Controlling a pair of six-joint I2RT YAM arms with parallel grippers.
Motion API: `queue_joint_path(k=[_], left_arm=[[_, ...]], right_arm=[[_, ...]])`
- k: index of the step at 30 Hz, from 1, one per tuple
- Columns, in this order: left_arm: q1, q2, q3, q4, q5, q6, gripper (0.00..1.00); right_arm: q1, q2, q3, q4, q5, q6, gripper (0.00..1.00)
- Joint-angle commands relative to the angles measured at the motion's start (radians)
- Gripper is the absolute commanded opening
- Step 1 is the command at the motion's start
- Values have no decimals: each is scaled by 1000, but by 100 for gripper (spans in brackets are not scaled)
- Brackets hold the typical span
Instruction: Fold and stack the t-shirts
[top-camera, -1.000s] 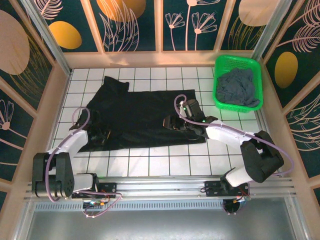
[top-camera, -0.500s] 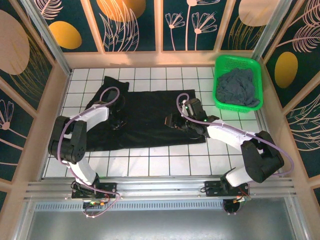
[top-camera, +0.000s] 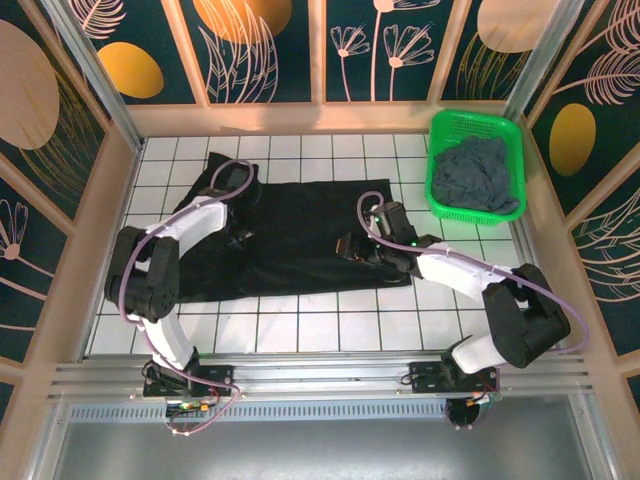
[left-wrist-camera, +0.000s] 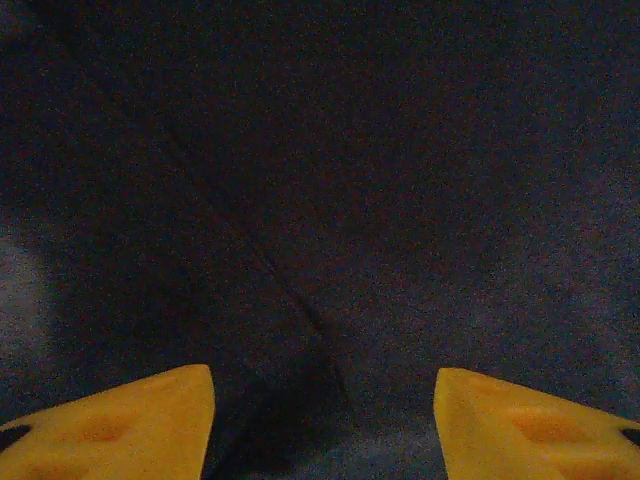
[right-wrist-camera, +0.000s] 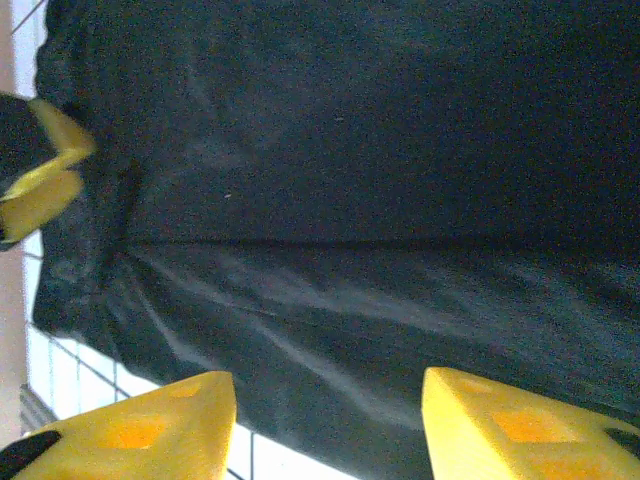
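Across the middle of the white tiled counter (top-camera: 300, 320) we've got the plain black cloth t-shirt (top-camera: 300, 225), spread out wide and mostly flat, with one flap poking up toward the far left corner. Both arms are reaching in over it.

The left gripper (top-camera: 238, 237) is down low over the left half of the shirt, arm bent in from the side, cable looping above it. On its wrist camera the jaws are spread wide, one of the yellow fingertips (left-wrist-camera: 130, 420) in each bottom corner, nothing between them. Below lies dark cloth (left-wrist-camera: 400, 200) with a soft crease running diagonally down toward the gap. Whether the tips are touching the fabric, I can't tell.

Over on the other side, the right gripper (top-camera: 352, 247) sits over the right part of the shirt, near its front edge. Its jaws are parted too, gripping nothing. Its wrist camera shows black cloth (right-wrist-camera: 350, 150) with a straight fold line across the middle, wrinkles below that, and white tile peeking out at the lower left.

Off at the far right corner stands the green plastic mesh basket (top-camera: 436, 170), well apart from the black shirt, and the slate grey-blue cloth shirt (top-camera: 478, 175) is crumpled inside it.
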Motion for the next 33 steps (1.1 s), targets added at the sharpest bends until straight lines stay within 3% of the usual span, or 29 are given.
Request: queue_joint_path(k=[1, 5, 10, 17, 25, 29, 33], left_arm=[[56, -126, -82, -2, -15, -25, 47], [195, -213, -282, 109, 101, -82, 28], [277, -237, -385, 138, 73, -78, 21], [402, -293, -574, 170, 67, -95, 19], [461, -492, -698, 61, 8, -83, 19], [461, -537, -678, 24, 0, -110, 20], [461, -535, -603, 4, -8, -112, 19]], right_arm=[[-43, -36, -56, -49, 92, 19, 49], [-90, -22, -96, -79, 154, 38, 41], [-129, 40, -86, -146, 219, 32, 35], [-133, 129, -89, -332, 236, 41, 30], [-117, 31, -143, -522, 168, 30, 34], [-70, 4, -162, -548, 76, 34, 35], [-52, -38, -145, -529, 102, 46, 40]])
